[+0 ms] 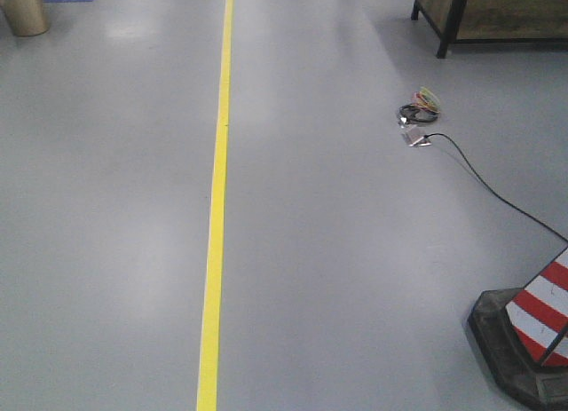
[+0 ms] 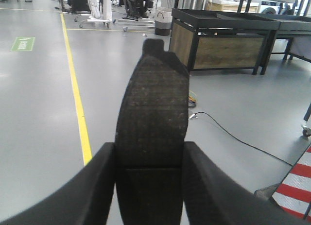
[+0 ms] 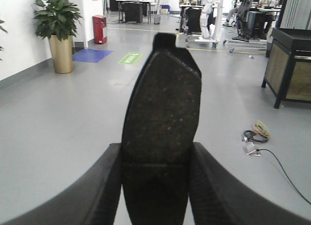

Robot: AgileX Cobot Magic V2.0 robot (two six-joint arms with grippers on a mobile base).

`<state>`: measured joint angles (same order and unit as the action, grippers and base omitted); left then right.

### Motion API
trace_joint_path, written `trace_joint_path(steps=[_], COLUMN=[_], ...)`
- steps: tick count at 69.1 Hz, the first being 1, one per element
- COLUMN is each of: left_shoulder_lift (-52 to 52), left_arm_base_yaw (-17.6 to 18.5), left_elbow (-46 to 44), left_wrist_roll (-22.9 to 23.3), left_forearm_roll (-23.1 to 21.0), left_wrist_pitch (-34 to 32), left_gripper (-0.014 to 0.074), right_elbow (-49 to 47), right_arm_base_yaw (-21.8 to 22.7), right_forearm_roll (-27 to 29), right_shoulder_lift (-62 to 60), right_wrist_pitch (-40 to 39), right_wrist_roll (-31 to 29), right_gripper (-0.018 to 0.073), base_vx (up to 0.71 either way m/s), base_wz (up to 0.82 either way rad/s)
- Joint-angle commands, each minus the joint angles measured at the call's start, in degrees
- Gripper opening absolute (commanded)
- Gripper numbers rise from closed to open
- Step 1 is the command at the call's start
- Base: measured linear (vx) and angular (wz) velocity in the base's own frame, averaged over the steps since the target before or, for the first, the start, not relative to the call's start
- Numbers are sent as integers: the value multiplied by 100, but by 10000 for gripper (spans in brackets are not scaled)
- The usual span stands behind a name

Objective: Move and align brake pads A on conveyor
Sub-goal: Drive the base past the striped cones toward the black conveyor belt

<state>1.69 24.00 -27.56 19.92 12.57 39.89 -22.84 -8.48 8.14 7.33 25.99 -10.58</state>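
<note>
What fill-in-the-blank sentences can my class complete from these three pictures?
1. Each wrist view shows a gripper shut on a dark brake ____.
2. The line painted along the grey floor is ____.
3. The striped cone is red and ____.
4. The potted plant appears in the ____ wrist view.

Missing words: pad; yellow; white; right

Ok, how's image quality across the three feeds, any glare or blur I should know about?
Front view: soft overhead glare washes out the grey floor; the yellow floor line stays crisp. Left wrist view: the dark grey curved brake pad is sharp enough to show its texture, the jaws dark and underexposed. Right wrist view: its dark grey curved brake pad looks softer, the background bright.
</note>
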Motion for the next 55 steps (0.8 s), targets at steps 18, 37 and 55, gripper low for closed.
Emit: trace_joint_path(steps=[18,37,55], left_shoulder_lift=[87,87,87], left_arm_base_yaw=[17,17,17], left_elbow=[-143,-143,-143], left_wrist_roll=[8,8,8], left_forearm_roll=[43,43,48], left_wrist_pitch=[-565,-560,-560], left_gripper=[-6,-6,-6], right_elbow=[-168,-168,-168], right_arm_base_yaw=[23,23,23], right_forearm_roll=[-1,-1,-1], right_shoulder_lift=[71,71,71], right_wrist_pitch=[-560,-560,-560], right_wrist_roll=[-61,-61,-61], right_gripper=[-2,-2,-2], base_vx=[34,23,20], base_wz=[-43,-86,-89])
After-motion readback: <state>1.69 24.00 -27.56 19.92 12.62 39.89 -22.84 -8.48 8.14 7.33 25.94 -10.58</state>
